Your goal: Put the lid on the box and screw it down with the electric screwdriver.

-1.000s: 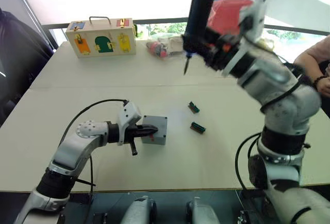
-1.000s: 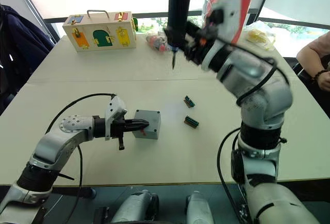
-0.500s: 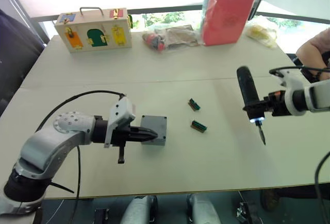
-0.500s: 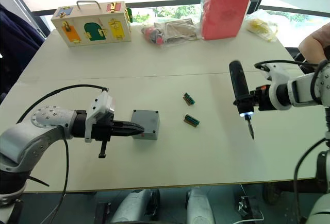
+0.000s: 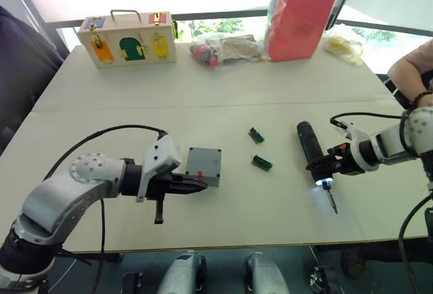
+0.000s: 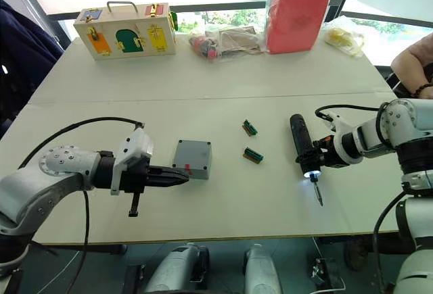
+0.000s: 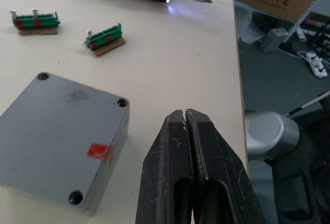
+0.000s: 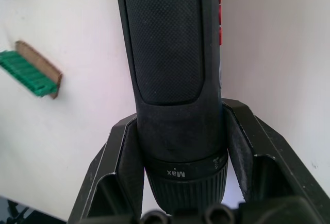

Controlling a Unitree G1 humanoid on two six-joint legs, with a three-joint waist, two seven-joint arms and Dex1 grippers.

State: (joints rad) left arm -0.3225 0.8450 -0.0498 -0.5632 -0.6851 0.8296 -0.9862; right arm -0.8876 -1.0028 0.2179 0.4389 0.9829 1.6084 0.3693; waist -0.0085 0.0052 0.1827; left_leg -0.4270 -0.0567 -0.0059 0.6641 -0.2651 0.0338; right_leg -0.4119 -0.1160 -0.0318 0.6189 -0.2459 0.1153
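Gripping the electric screwdriver [image 6: 302, 147] around its black barrel, the right tool [image 8: 180, 157] holds it low over the worktop [image 6: 203, 84] on the robot's right side, its lit tip and thin bit pointing toward the near edge and its long axis running roughly front to back. The box [image 6: 192, 158] sits well apart from it toward the robot's left, with the lid [image 7: 62, 126] already seated flat on top and its corner screw holes showing in the left wrist view. Between driver and box lie two small green blocks [image 6: 253, 155]. The left tool [image 5: 196, 186], fingers pressed together and holding nothing, points at the box's near side from just beside it, that forearm stretched level across the worktop; whether the fingertips touch the box cannot be told. The left arm is much the nearer to the box, while the right is laying the driver down on the worktop, about to let go of it. A wooden case [image 6: 126, 30] with coloured doors stands at the far edge.
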